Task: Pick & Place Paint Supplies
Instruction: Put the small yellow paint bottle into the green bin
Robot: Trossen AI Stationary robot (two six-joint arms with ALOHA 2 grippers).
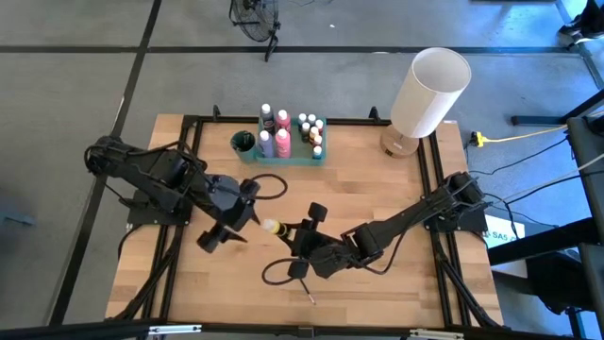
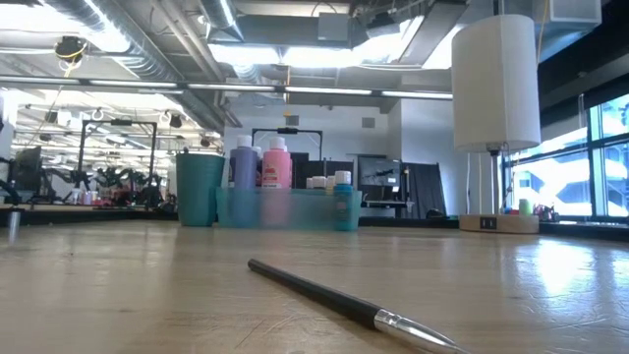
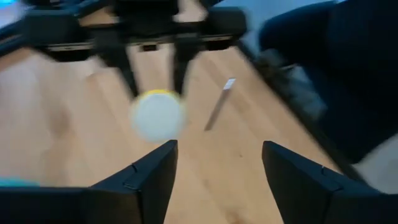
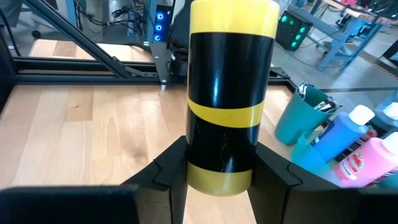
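High view shows the two arms meeting at mid-counter (image 1: pixel 179 274). The right gripper (image 1: pixel 304 231) is closed on a yellow-and-black bottle (image 1: pixel 273 228) with a white cap; the right wrist view has its fingers (image 4: pixel 166 171) pressed to both sides of the bottle's lower end. The left gripper (image 1: pixel 234 223) sits just beside the capped end, its jaws apart and empty; in the left wrist view the cap (image 3: pixel 158 115) lies ahead of its spread fingers (image 3: pixel 149 177), not between them.

This looks like a handover, with the bottle still wholly in the right gripper's care. The tray (image 1: pixel 293 157) at the counter's far edge holds pink, purple and blue bottles, with a teal cup (image 1: pixel 244 143) beside it and a white lamp (image 1: pixel 429 92) further right. A brush (image 2: pixel 344 303) lies loose on the counter near the front.

Next, I judge, the left gripper should close on the capped end and the right let go, so the left can carry the bottle to the tray, lowering it upright into a free spot without knocking its neighbours. The brush remains to be picked.
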